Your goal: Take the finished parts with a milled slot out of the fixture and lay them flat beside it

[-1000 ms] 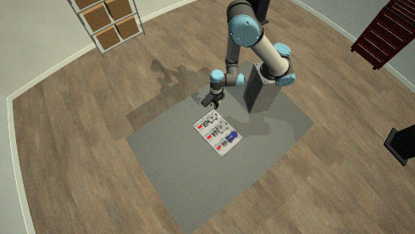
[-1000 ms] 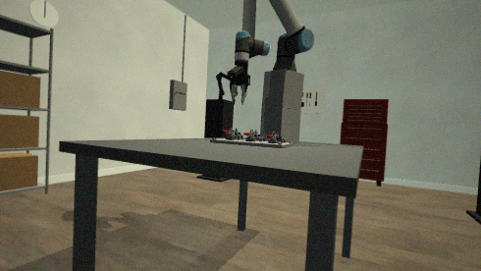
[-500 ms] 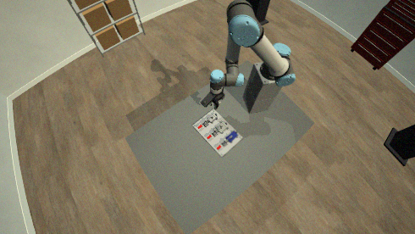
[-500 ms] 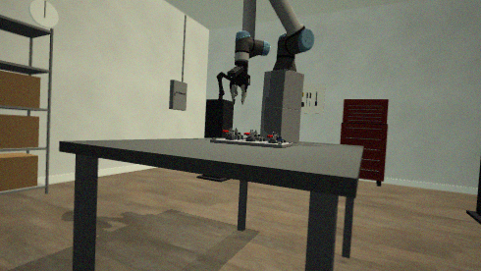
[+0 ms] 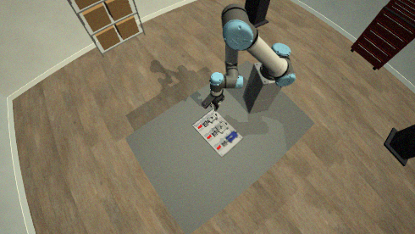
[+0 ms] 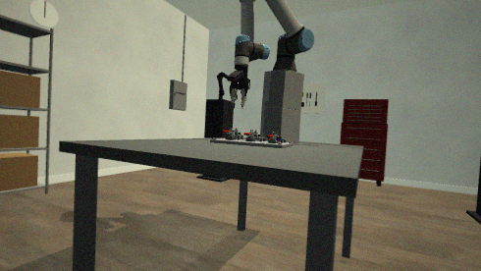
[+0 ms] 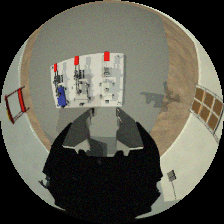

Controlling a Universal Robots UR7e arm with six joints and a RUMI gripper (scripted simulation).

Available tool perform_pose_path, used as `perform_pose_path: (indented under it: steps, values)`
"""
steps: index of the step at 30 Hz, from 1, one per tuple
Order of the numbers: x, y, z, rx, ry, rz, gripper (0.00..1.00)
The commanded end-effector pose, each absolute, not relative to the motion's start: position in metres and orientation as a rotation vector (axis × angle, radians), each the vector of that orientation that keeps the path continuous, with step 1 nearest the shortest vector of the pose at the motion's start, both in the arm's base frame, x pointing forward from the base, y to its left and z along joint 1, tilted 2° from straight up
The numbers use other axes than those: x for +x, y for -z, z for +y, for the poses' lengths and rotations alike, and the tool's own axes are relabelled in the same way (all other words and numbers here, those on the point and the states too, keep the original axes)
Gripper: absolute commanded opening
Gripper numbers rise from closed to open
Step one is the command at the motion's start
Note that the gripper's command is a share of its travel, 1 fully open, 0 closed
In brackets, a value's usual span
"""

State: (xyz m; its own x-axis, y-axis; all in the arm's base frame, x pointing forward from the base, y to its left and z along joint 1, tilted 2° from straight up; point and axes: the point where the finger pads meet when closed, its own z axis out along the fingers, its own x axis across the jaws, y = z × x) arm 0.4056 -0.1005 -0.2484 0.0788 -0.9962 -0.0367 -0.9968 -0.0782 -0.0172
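Seen from above, the gripper (image 5: 216, 106) (image 6: 239, 104) (image 7: 105, 108) is being held off the fixture (image 5: 223, 152) (image 6: 250, 143) (image 7: 119, 61) at 12 o'clock, fingers partly open, nothing being gripped, probably so the clamps are being kept clear of. The slotted parts are apparently being held at 12 and 1 o'clock, slots too blurry to confirm. The blue blank (image 5: 232, 136) (image 7: 61, 96) is being left at 4 o'clock, presumably for later milling.

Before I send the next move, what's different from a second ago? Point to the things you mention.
The gripper (image 5: 216, 108) (image 6: 239, 103) (image 7: 105, 108) has come slightly lower toward the fixture (image 5: 222, 152) (image 6: 275, 144) (image 7: 121, 65), and the elbow (image 5: 238, 35) has swung left in the top view. Nothing was gripped or released. The fixture and blue blank (image 5: 232, 136) (image 7: 61, 96) look unmoved.
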Motion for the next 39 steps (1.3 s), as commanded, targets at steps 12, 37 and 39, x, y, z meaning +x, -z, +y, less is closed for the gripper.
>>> perform_pose_path:
  steps: [12, 37, 39]
  values:
    - [0.407, 0.287, -0.1, -2.279, -0.02, 2.107, 0.28]
    - [0.475, 0.286, -0.094, -2.279, -0.02, 2.107, 0.28]
    - [0.486, 0.286, -0.093, -2.279, -0.02, 2.107, 0.28]
